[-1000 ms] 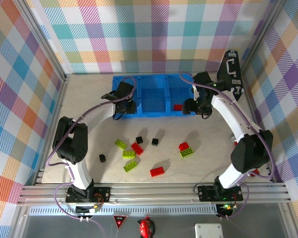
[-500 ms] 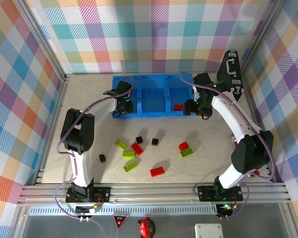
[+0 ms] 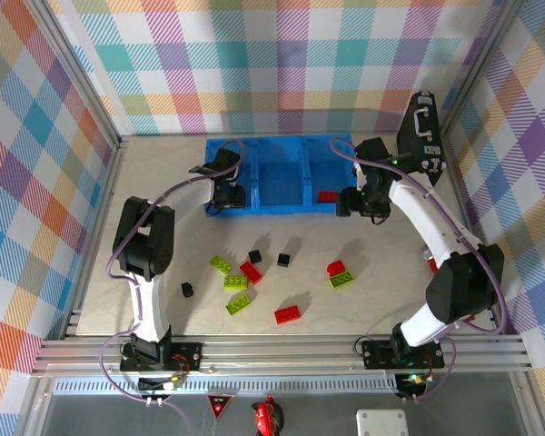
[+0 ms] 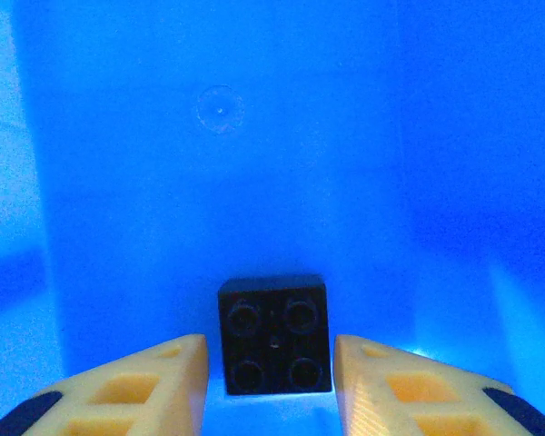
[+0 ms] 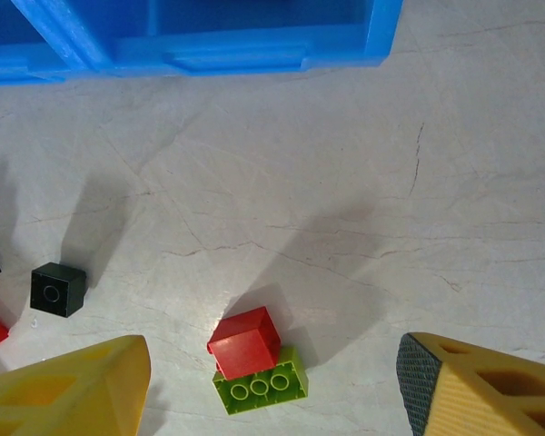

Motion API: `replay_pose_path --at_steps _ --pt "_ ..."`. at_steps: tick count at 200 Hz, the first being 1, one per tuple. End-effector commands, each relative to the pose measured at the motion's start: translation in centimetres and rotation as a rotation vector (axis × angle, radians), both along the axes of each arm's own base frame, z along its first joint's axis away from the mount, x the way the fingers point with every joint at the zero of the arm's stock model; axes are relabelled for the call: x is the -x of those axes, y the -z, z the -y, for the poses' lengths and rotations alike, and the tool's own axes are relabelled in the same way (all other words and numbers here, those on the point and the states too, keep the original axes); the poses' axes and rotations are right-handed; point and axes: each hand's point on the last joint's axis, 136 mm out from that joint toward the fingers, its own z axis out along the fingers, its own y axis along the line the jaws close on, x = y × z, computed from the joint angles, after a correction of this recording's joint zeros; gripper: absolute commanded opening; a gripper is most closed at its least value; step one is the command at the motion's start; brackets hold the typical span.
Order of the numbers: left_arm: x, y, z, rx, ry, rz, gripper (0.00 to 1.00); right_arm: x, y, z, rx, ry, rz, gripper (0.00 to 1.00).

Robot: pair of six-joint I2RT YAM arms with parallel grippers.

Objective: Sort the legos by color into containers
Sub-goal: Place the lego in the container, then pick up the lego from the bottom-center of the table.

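Left gripper [image 4: 266, 350] jaws stand slightly parted inside the blue tray [image 4: 254, 136], with the black cube [image 4: 274, 334] lying squarely between them. If it clings to a pad, it could ride back out. Right gripper [image 5: 272, 350] gapes wide and empty. On the table well below its jaws, a red brick [image 5: 245, 341] leans on a lime-green brick [image 5: 259, 386], so one grab could snag both colours.
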Motion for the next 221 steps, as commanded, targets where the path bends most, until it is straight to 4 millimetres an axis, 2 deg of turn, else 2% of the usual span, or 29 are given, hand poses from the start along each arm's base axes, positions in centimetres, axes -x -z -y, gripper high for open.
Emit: replay_pose_path --at_steps 1,51,108,167,221 --pt "-0.2 -0.5 -0.1 0.02 -0.006 -0.004 0.42 1.1 -0.3 0.2 -0.012 0.017 -0.014 0.73" --pt "0.0 -1.6 0.0 0.029 0.001 0.012 0.43 1.7 0.0 0.2 -0.025 0.023 -0.022 0.73" --pt "0.9 -5.0 -0.3 0.047 0.011 0.062 0.43 2.7 1.1 -0.3 -0.042 0.026 -0.054 0.72" --pt "3.2 -8.1 -1.2 0.054 0.035 0.098 0.43 3.8 3.1 -1.7 -0.035 0.003 -0.096 0.72" --pt "6.2 -10.2 -3.5 0.05 0.035 0.119 0.43 5.1 5.7 -3.2 -0.011 -0.026 -0.156 0.71"
